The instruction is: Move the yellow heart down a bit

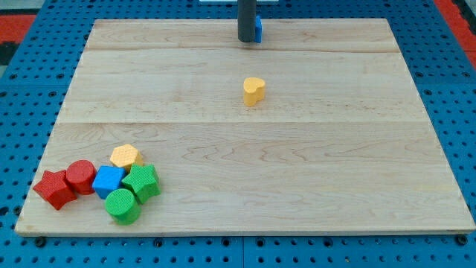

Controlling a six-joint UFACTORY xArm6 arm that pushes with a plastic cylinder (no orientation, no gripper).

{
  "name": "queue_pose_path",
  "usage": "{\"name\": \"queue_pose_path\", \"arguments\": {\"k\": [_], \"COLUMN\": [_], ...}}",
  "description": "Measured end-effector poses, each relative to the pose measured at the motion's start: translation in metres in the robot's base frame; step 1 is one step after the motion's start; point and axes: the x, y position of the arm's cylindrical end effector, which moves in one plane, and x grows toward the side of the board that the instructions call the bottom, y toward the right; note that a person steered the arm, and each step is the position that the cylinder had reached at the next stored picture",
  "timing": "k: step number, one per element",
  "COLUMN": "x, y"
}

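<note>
Sitting below my tip (246, 39), well apart, yellow heart (253, 90) mid-board; no gripper fitted, so no open/closed state.

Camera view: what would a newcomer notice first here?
Probably the yellow heart, alone near the middle of the wooden board. Next, my tip at the view's top edge, above the heart and apart from it, with a blue block just behind. Six coloured blocks cluster at bottom left.
</note>
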Motion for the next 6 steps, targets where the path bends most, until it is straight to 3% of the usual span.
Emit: {"name": "queue_pose_path", "arguments": {"k": [1,2,3,5,6], "x": [0.000,0.029,0.107,0.118,0.128], "y": [0.000,0.006,0.019,0.025,0.065]}}
